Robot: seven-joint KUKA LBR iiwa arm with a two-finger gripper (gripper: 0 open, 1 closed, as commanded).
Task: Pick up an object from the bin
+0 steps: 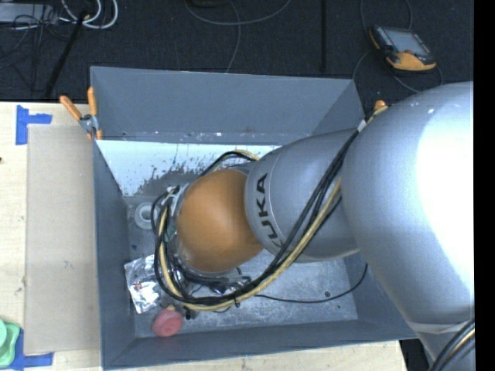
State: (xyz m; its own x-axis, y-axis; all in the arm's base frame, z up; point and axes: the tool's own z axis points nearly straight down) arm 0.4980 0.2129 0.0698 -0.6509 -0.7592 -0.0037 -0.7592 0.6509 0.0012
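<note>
Arm's deep in the bin point(232, 122), orange wrist cover point(216, 222) over the end effector point(178, 283), so can't tell if it's wide or narrow. Crumpled silver foil point(143, 284) & pink round thing point(165, 323) lie just beside it, front-left corner. Nothing visibly lifted; I'd say grasp & lift are still left.

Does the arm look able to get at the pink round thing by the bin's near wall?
Probably yes: the pink round thing lies uncovered close by the arm's orange wrist cover, beside crumpled foil, though the bin's near wall is close.
</note>
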